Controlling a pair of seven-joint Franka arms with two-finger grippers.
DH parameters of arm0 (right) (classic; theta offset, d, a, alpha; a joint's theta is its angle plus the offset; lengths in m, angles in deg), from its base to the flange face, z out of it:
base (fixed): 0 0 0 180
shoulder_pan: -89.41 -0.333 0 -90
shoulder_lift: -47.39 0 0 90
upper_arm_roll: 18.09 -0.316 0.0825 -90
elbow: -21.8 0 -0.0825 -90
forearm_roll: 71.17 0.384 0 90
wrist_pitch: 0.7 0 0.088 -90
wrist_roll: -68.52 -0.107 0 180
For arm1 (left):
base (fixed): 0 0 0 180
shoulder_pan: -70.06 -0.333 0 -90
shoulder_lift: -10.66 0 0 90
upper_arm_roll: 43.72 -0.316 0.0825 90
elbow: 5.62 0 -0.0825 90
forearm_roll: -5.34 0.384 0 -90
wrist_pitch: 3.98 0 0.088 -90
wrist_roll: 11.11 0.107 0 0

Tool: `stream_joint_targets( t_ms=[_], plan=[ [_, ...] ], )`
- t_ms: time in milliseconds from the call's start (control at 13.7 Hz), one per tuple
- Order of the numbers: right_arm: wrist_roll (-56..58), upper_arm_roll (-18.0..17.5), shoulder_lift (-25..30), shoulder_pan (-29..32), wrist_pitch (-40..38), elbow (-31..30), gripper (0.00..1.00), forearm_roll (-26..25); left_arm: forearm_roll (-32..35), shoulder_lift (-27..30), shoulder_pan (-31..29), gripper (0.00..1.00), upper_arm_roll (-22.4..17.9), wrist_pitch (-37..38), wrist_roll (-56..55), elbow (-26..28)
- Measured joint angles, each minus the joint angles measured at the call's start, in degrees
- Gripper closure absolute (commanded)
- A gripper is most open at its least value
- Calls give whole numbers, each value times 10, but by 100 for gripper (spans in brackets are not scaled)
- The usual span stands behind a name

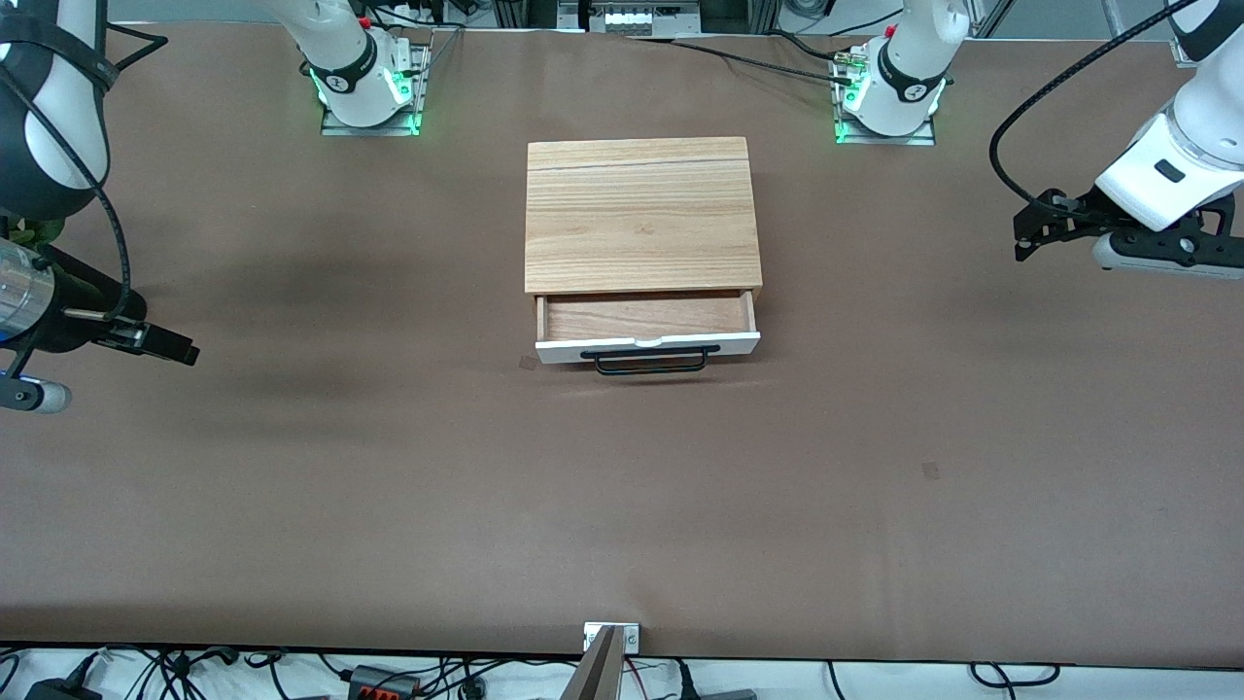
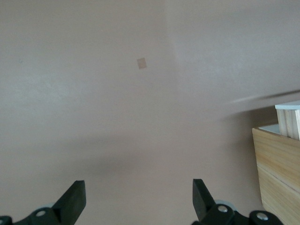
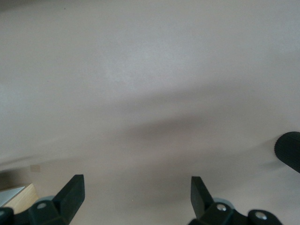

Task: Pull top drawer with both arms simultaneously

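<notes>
The top drawer [image 1: 648, 344] stands partly pulled out of the light wood casing [image 1: 641, 214] at mid-table, its brown inside [image 1: 646, 316] showing and its black bar handle [image 1: 651, 362] facing the front camera. My left gripper [image 1: 1022, 233] is open and empty above the table mat, well off toward the left arm's end. Its wrist view shows the open fingers [image 2: 75, 199] and the drawer's end [image 2: 289, 123] beside the casing [image 2: 276, 173]. My right gripper [image 1: 183, 348] is open and empty above the mat toward the right arm's end, with its fingers [image 3: 72, 192] wide apart. Neither gripper touches the handle.
Brown mat [image 1: 389, 486] covers the table. Small darker patches lie on it [image 1: 930, 471] and beside the drawer front [image 1: 526, 363]. A metal bracket [image 1: 611, 637] sits at the table's front edge. A wood corner [image 3: 21, 196] and a dark round part [image 3: 288, 152] show in the right wrist view.
</notes>
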Motion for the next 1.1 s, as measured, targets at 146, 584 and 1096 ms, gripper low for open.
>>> stream_joint_targets(
  t_ms=[146, 584, 1096],
  plan=[
    [1, -65, 17, 60, 0, -21, 0, -5, 0, 0, 2, 0, 0, 5, 0, -3],
    [16, -175, 88, 156, -69, -71, 0, -10, 0, 0, 9, 0, 0, 6, 0, -4],
    [17, -176, 117, 147, -22, -76, 0, -67, -8, -4, 9, 0, 0, 5, 2, -6]
  ],
)
